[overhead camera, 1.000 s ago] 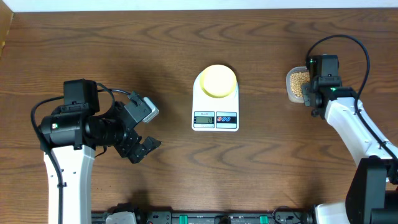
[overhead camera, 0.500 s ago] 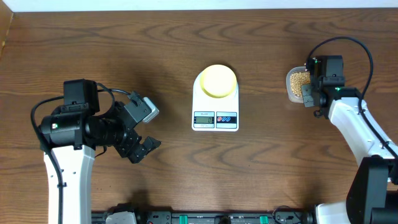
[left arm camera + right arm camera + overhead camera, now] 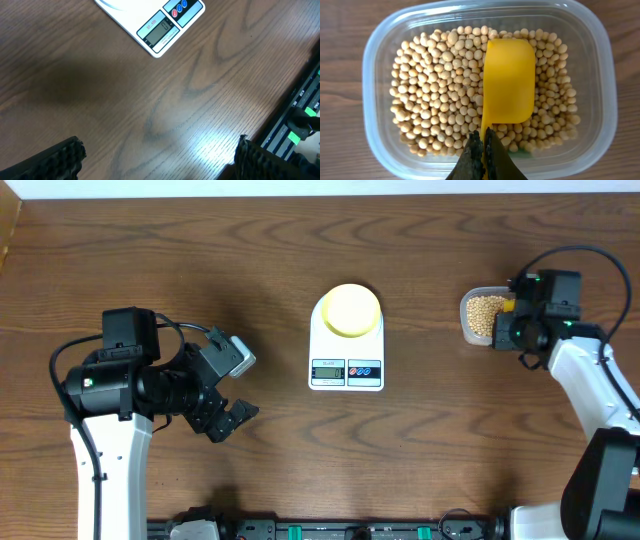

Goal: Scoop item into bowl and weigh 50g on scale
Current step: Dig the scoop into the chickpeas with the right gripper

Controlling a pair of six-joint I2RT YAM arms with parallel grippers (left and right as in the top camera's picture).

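Note:
The item, small tan beans (image 3: 440, 90), fills a clear plastic tub (image 3: 600, 75) at the table's right (image 3: 470, 325). A bright yellow scoop (image 3: 509, 82) lies over the beans with no beans showing on it. My right gripper (image 3: 483, 142) is shut on the scoop's thin handle and stands over the tub's right end. The pale yellow bowl (image 3: 350, 309) sits on the white scale (image 3: 346, 372) at the table's middle. My left gripper (image 3: 232, 420) hangs open at the left over bare wood (image 3: 160, 150). The scale's display corner (image 3: 160, 31) shows ahead of it.
The tub's walls close in around the scoop. A dark equipment rail (image 3: 330, 530) runs along the table's near edge, seen also as a rail with cables (image 3: 300, 115) in the left wrist view. Brown wood lies between the scale and the tub.
My right arm has turned its gripper, which stays over the tub's right end, still holding the scoop. The left arm has not moved.

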